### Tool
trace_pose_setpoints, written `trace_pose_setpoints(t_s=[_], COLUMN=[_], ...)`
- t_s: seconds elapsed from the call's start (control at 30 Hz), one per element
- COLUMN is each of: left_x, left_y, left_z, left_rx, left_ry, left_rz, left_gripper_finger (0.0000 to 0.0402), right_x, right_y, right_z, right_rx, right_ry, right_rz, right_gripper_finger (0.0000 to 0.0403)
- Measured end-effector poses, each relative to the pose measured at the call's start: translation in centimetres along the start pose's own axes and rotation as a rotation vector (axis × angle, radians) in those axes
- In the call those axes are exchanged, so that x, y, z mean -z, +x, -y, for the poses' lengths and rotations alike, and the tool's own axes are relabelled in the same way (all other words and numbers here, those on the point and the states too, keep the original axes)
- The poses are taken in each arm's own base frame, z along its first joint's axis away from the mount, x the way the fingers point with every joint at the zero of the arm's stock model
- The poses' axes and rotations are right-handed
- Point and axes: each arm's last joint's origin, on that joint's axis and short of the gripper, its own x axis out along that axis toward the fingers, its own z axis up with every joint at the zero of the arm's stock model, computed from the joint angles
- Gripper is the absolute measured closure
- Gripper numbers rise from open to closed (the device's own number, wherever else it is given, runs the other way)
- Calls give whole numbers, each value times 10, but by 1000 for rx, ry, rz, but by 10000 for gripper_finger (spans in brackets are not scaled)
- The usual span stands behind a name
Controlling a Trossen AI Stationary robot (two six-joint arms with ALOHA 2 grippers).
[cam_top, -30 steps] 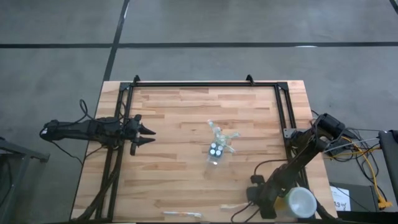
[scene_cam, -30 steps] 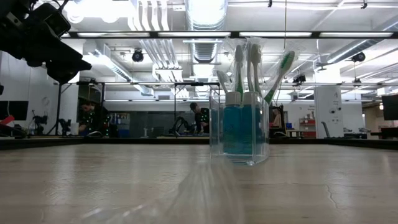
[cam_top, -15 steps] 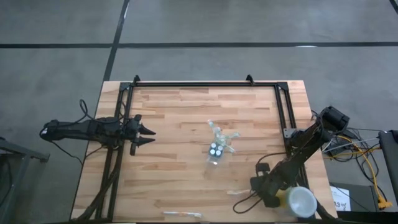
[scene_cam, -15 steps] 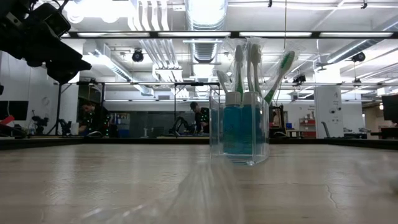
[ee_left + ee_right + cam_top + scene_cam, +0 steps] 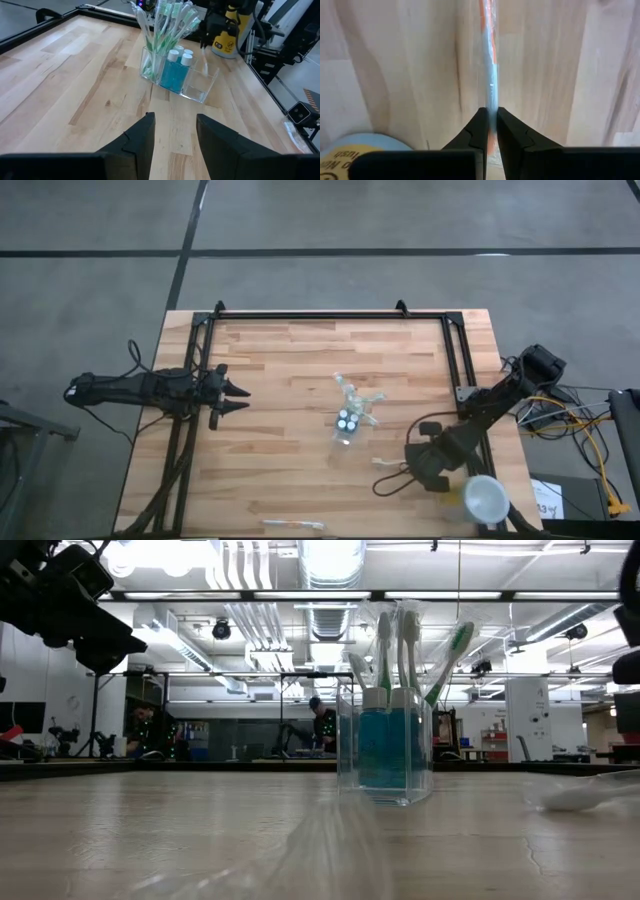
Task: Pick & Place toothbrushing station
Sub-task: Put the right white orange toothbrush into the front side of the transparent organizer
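Since the earlier high view, the right gripper [image 5: 426,460] is travelling toward the clear cup [image 5: 347,424] at desk [image 5: 280,370] centre. Low view: a toothbrush [image 5: 585,795] is entering, presumably for delivery. Left wrist view: the left gripper [image 5: 174,131] is waiting, part open, empty. Right wrist view: fingers [image 5: 479,131] are pinching the toothbrush end.

There is one clear cup [image 5: 176,80] on one wooden table [image 5: 290,370]. Four small tubes [image 5: 346,421] with white caps stand in the cup. A bunch of toothbrushes [image 5: 165,25] stands in it too, packed too close to count. There is one yellow cup [image 5: 484,502]. Two robot arms show.
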Motion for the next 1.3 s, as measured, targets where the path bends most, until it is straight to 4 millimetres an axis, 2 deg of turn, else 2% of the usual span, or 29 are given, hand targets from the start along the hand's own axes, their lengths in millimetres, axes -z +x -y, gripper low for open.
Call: trace_pose_setpoints(t_s=[1.07,1.17,1.3], left_x=[0,0,0], left_y=[0,0,0], left_z=[0,0,0], left_rx=[-2,-2,-2], left_ry=[0,0,0], left_rz=[1,1,1], left_gripper_finger=[252,252,252], right_x=[-5,-6,-13], right_y=[0,-2,-17], right_z=[2,2,0], right_rx=[8,21,50], right_ry=[28,28,35], right_rz=[16,50,184], right_gripper_finger=[314,307,299])
